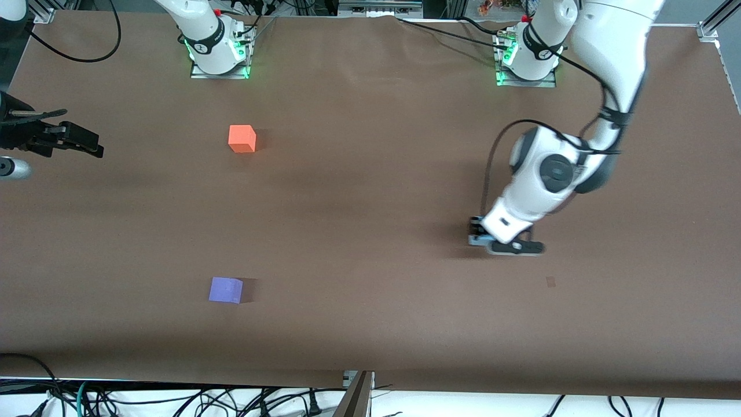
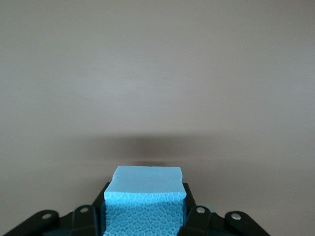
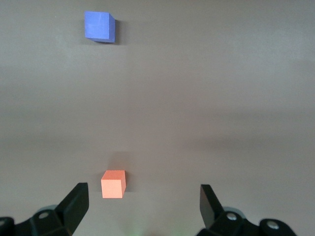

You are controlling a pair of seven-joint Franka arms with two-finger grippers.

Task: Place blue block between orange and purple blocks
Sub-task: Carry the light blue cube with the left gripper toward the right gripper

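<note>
Left gripper [image 1: 502, 243] is moving above the bench [image 1: 370, 231] toward the left arm's end, jaws closed on the blue block [image 2: 144, 206], which fills the gap between them with its top standing proud of the fingertips; whether it is off the surface cannot be told. Right gripper [image 3: 142, 204] is waiting, jaws wide with nothing between them, at the right arm's end; the orange block [image 3: 113, 184] is lying just ahead of its fingertips and the purple block [image 3: 100, 26] well ahead. The gap those two leave is well apart from the blue block, so a long carry is under way. Likely risks: the foam looks soft, so a shallow or off-centre pinch may be letting it twist or slip in transit; a low carry could be dragging it; a skewed release could be nudging either neighbour.
</note>
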